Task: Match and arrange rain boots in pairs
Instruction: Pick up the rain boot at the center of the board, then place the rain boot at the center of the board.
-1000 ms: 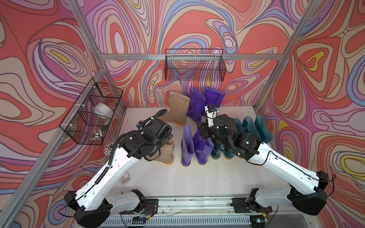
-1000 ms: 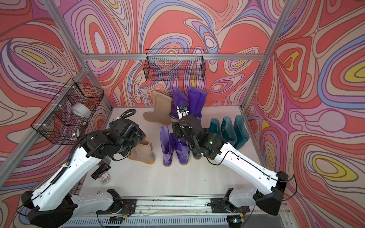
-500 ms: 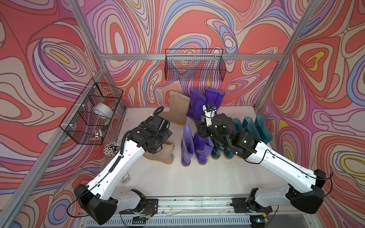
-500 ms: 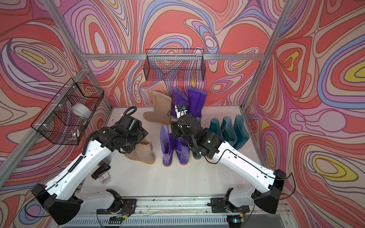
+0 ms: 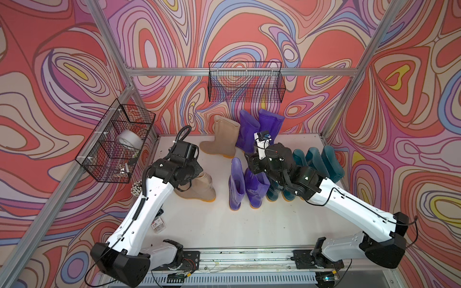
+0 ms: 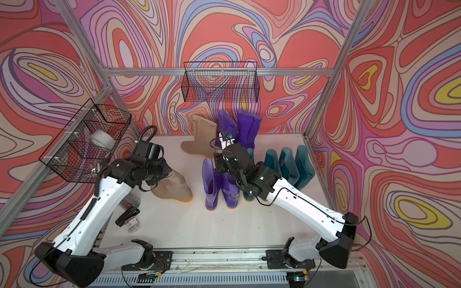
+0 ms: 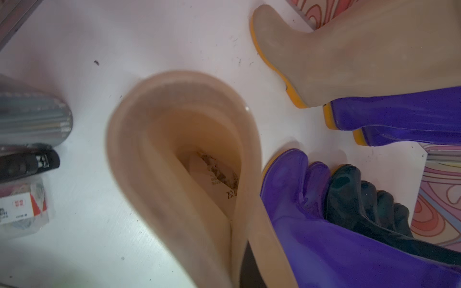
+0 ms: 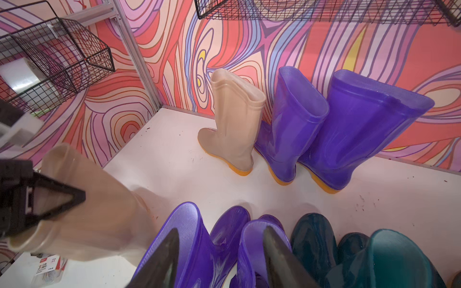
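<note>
1. Location: near beige boot point(image 5: 199, 187) on the table point(image 5: 224, 229), left of the front purple pair point(image 5: 237, 184), shaft tilted, sole apparently down; far beige boot point(image 5: 223, 136) upright by the back wall, just beside the rear purple pair point(image 5: 247, 134); teal boots point(image 5: 314, 163) lined up to the right
2. Grip of left gripper point(image 7: 237, 263): clamped tight on the near boot's cuff, both walls pinched together in its jaws, mouth squashed to a teardrop in the left wrist view
3. State of right gripper point(image 8: 221, 228): half spread above the front purple cuffs, nothing visibly held
4. Handling, as a judgement: probably light, thin and soft, so prone to fold and swing under a two-wall pinch; glossy, so likely slippery
5. Hold: take by the ribbed rim band, deep enough not to slip; carry low, set beside its match, toes aligned
</note>
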